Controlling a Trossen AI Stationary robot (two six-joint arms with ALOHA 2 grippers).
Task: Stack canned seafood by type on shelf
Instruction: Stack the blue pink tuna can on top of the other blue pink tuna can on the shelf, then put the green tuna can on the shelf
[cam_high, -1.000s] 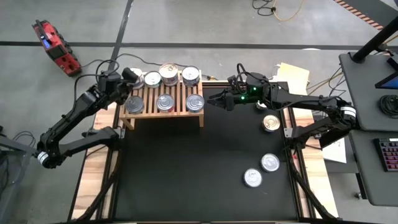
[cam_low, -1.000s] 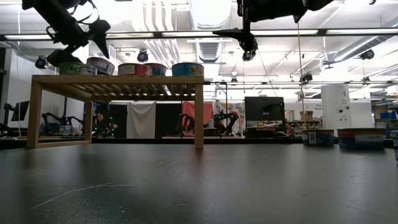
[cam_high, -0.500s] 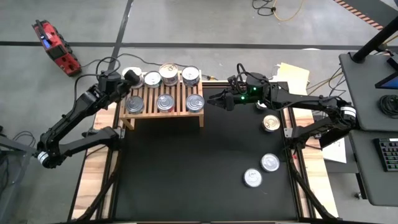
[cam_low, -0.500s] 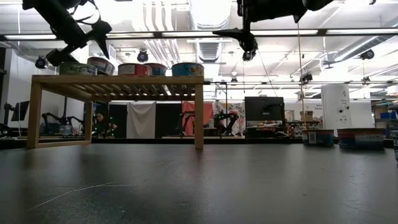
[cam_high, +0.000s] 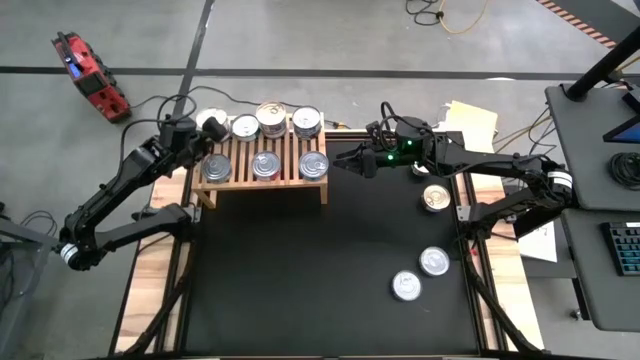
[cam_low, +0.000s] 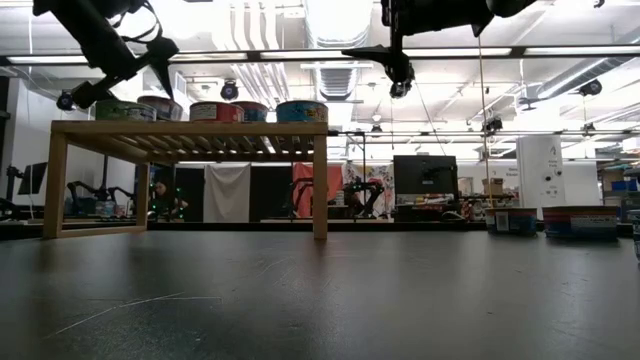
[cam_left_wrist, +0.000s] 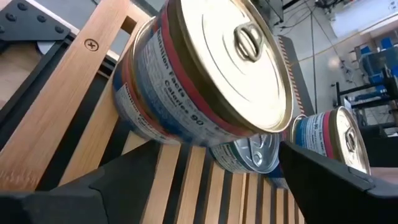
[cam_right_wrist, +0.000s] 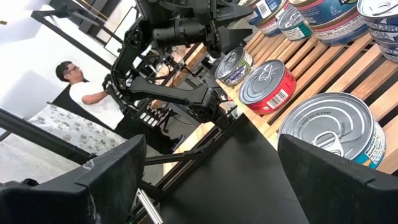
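The shelf (cam_high: 284, 150), a low slatted wood rack, stands at the table's far left. Several cans sit upright on it in two rows. A gold-lidded can (cam_left_wrist: 205, 74) with a red and blue label rests on its base at the far left corner (cam_high: 213, 123). My left gripper (cam_high: 205, 138) hovers open just short of that can, one finger on each side of it and neither touching. My right gripper (cam_high: 347, 160) hangs open and level in the air off the shelf's right end. Four loose cans (cam_high: 435, 197), (cam_high: 433, 261), (cam_high: 406, 286) lie on the table's right side.
A bare stretch of black tabletop (cam_high: 300, 260) lies in front of the shelf. Papers (cam_high: 470, 122) sit past the table's far right corner. A person (cam_right_wrist: 93, 93) shows in the room beyond the table. A red tool (cam_high: 90, 75) lies on the floor.
My left gripper has rolled about its own axis while staying over the shelf's far left corner, still open. The gold-lidded can has stayed where it was on the shelf.
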